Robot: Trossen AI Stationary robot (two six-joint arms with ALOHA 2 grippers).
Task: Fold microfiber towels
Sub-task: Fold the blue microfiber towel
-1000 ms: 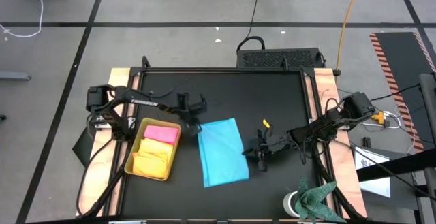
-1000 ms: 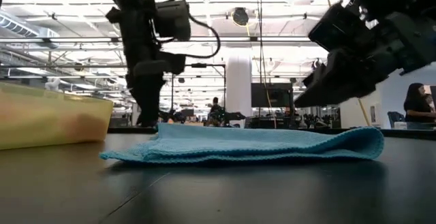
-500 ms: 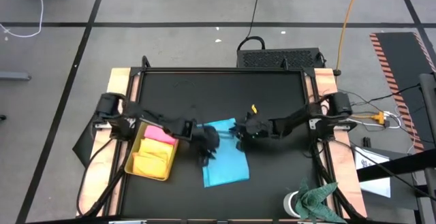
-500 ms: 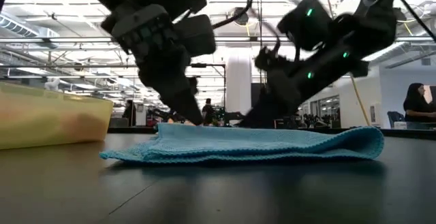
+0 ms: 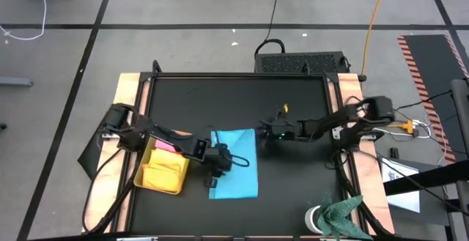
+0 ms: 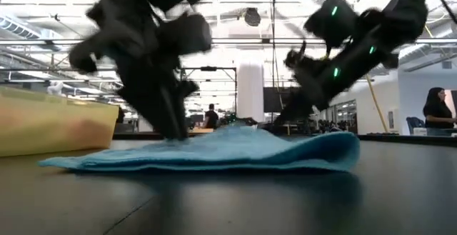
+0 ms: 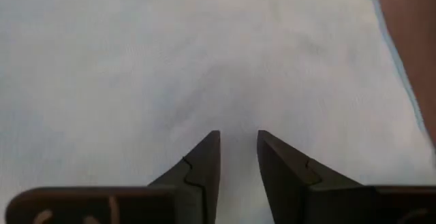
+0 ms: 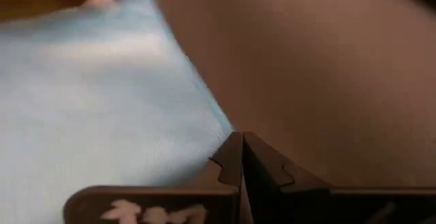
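Note:
A light blue towel (image 5: 238, 179), folded into a rectangle, lies flat on the black table (image 5: 293, 102). My left gripper (image 5: 220, 160) is down on its left-middle part; the left wrist view shows the fingers (image 7: 204, 156) a narrow gap apart. My right gripper (image 5: 265, 136) is shut and low, beside the towel's right edge near the far corner. In the low view the towel (image 6: 214, 153) humps up between the two grippers. A pink towel (image 5: 173, 146) and a yellow one (image 5: 163, 175) lie in the tray. My left gripper rests both fingertips (image 7: 266, 149) on the towel's top surface (image 7: 238, 108), slanting down from the table's left. Cloth shows in the narrow gap between them, and the towel lies on the table. My right gripper's shut fingertips (image 8: 235, 149) stand at the towel's right edge (image 8: 214, 115); I cannot tell whether they touch it.
A translucent yellow tray (image 5: 146, 186) stands left of the blue towel. A dark green plant in a white pot sits at the near right corner. Bare table lies beyond the towel toward the far edge.
My left gripper has come from the tray's far corner toward the right and near edge, and down onto the blue towel. My right gripper has swung toward the far edge along the towel's right side. The towel has slid slightly left and its middle has humped up.

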